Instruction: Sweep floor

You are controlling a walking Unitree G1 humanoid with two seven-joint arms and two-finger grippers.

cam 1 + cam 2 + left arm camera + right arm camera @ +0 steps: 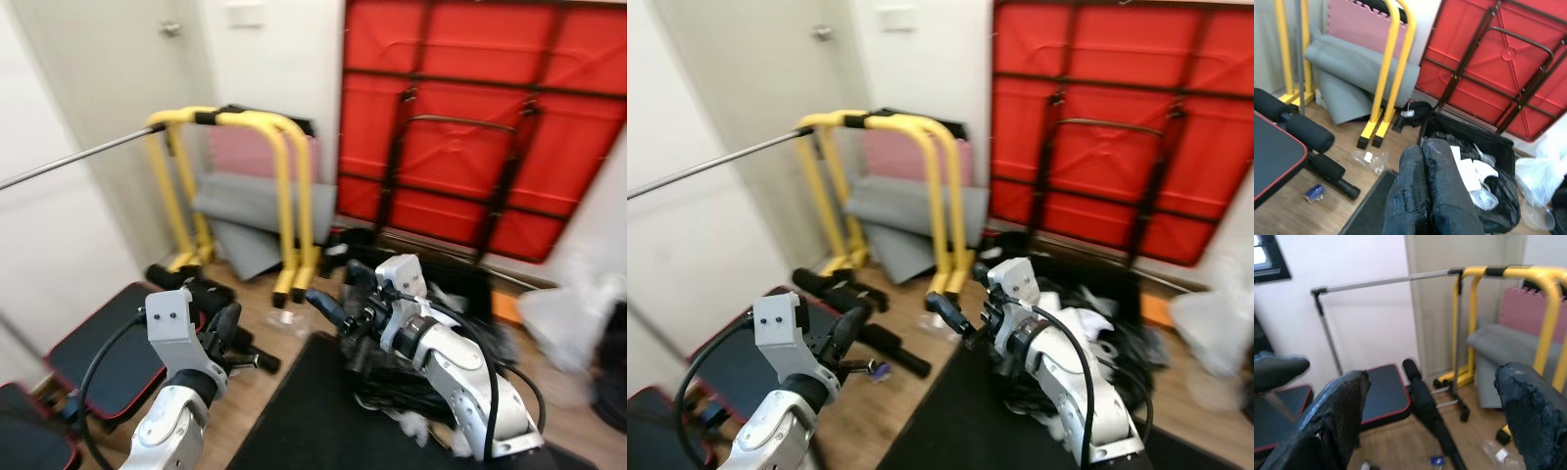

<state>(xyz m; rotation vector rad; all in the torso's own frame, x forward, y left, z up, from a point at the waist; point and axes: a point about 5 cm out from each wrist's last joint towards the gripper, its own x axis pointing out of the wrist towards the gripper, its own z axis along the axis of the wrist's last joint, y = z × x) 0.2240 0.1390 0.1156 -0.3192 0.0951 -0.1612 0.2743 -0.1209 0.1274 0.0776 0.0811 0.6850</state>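
The wooden floor (1342,196) carries litter: a clear plastic wrapper (1369,159) near the yellow bar feet and a small blue scrap (1313,192) beside the bench. My left gripper (230,328) is held low at the left with its fingers (1410,176) pressed together and nothing between them. My right gripper (338,289) is raised in the middle over the black mat's edge. Its fingers (1337,416) are spread wide apart and hold nothing. The clear wrapper (1493,453) lies on the floor beyond it.
Yellow dip bars (284,196) with rolled grey mats (255,211) stand ahead. A black bench with red trim (108,352) is at the left, a red folded table (470,117) leans on the wall. An open black bag of clutter (1474,171) and a black mat (323,411) are close.
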